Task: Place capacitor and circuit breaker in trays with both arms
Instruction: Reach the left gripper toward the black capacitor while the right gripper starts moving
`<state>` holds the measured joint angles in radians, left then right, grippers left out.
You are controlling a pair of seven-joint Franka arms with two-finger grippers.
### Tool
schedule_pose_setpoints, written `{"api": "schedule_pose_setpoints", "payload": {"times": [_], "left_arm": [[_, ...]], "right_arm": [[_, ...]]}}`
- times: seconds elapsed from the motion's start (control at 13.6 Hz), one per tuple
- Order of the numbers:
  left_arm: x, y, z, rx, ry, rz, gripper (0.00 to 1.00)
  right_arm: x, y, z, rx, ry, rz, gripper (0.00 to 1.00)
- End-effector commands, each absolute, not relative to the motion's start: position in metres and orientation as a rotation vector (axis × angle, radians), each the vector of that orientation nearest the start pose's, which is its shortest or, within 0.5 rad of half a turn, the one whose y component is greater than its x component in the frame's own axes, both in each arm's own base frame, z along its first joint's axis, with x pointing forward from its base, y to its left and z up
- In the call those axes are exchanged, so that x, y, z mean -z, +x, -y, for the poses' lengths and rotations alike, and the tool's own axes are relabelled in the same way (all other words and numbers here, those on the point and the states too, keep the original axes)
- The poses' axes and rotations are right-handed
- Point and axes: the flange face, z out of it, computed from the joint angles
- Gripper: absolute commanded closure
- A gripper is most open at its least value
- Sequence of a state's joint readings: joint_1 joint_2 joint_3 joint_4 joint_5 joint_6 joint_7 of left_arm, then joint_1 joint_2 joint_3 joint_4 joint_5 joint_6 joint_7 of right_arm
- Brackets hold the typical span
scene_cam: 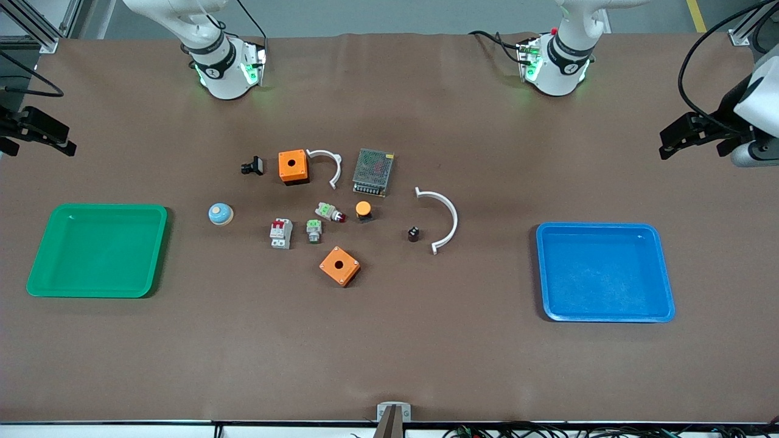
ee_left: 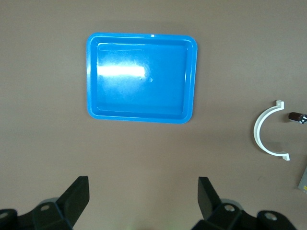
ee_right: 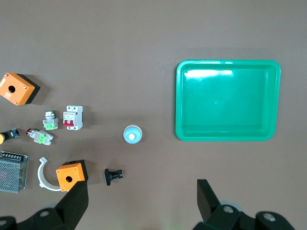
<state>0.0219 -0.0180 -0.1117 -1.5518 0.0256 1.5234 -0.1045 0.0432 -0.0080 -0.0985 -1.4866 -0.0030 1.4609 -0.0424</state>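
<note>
The capacitor [scene_cam: 414, 233], a tiny black cylinder, stands on the brown table beside a large white arc, on the side away from the blue tray [scene_cam: 605, 272]. It also shows at the edge of the left wrist view [ee_left: 297, 117]. The circuit breaker [scene_cam: 280, 233], white-grey with red levers, lies toward the green tray [scene_cam: 97, 249] and shows in the right wrist view [ee_right: 73, 118]. My left gripper [ee_left: 143, 196] is open and empty, high over bare table by the blue tray [ee_left: 141, 76]. My right gripper [ee_right: 142, 199] is open and empty, high over bare table by the green tray [ee_right: 228, 100].
Mid-table lie two orange boxes [scene_cam: 293, 166] [scene_cam: 339, 266], a mesh power supply [scene_cam: 373, 171], two white arcs [scene_cam: 325, 164] [scene_cam: 443, 219], a blue-domed button [scene_cam: 220, 214], a black clip [scene_cam: 252, 165], two green-topped parts [scene_cam: 314, 230] and an orange-capped button [scene_cam: 363, 210].
</note>
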Motion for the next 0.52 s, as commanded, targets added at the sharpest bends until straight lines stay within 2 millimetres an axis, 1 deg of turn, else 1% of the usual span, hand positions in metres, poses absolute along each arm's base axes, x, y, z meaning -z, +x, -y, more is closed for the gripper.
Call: {"api": "schedule_pose_setpoints", "payload": {"times": [0.0, 0.15, 0.29, 0.37, 0.44], "left_arm": [[-0.643, 0.541, 0.048, -0.039, -3.129, -0.004, 0.00], [-0.643, 0.542, 0.045, -0.042, -3.126, -0.046, 0.00], [-0.643, 0.542, 0.048, -0.038, -3.117, -0.048, 0.00], [-0.641, 0.548, 0.052, -0.042, -3.117, -0.060, 0.00], [-0.631, 0.553, 0.069, -0.070, -3.116, -0.105, 0.00]], "right_arm": [[-0.664, 0.542, 0.032, -0.021, -3.129, -0.041, 0.00], [-0.664, 0.542, 0.032, -0.021, -3.129, -0.041, 0.00], [-0.664, 0.541, 0.033, -0.021, -3.129, -0.043, 0.00], [-0.664, 0.542, 0.032, -0.021, -3.129, -0.041, 0.00], [-0.663, 0.541, 0.033, -0.023, -3.128, -0.043, 0.00]]}}
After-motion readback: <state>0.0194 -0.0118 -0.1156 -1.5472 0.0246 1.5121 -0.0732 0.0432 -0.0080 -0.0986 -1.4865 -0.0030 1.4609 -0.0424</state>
